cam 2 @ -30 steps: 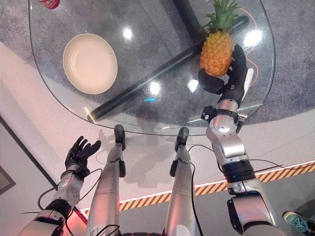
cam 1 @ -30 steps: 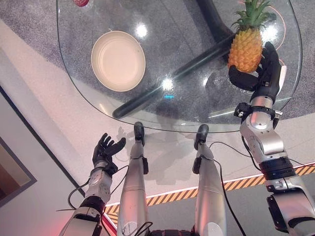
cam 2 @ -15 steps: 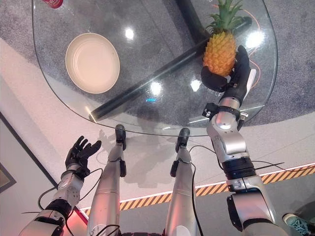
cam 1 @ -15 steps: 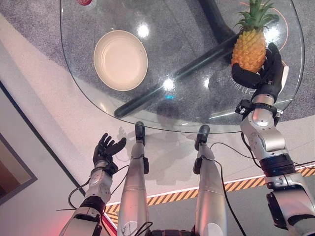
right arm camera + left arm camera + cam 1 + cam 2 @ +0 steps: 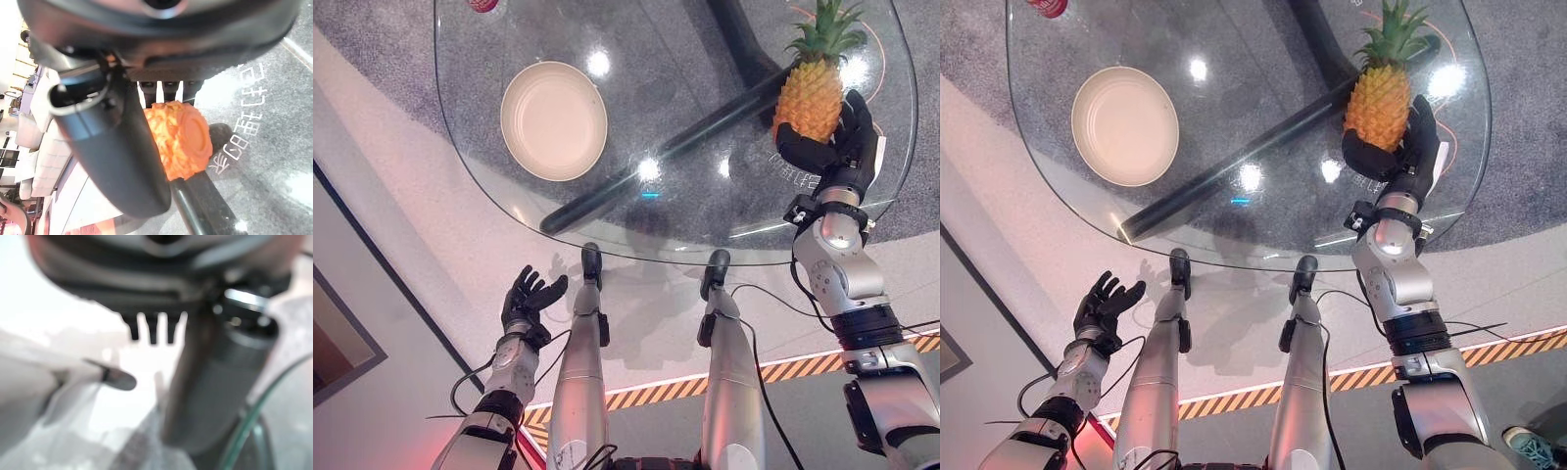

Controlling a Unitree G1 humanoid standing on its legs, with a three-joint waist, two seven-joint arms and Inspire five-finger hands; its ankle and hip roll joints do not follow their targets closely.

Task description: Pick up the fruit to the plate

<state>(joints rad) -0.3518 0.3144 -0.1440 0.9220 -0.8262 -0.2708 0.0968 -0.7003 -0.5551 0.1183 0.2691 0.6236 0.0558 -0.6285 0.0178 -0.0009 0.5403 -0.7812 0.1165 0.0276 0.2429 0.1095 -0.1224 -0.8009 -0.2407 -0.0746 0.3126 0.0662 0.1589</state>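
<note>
Little has moved: right hand (image 5: 837, 147) fingers stay open round the pineapple (image 5: 809, 96) (lying on its side), well apart from the plate (image 5: 554, 120); left hand (image 5: 527, 299) hangs open.

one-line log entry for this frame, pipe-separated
phase: about to grasp pineapple | right hand: open around pineapple over glass table | left hand: open, idle below table edge | plate: empty

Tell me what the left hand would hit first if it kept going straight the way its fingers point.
Probably the floor: the open left hand hangs above it, fingers pointing mostly down towards it; depth is unclear.
</note>
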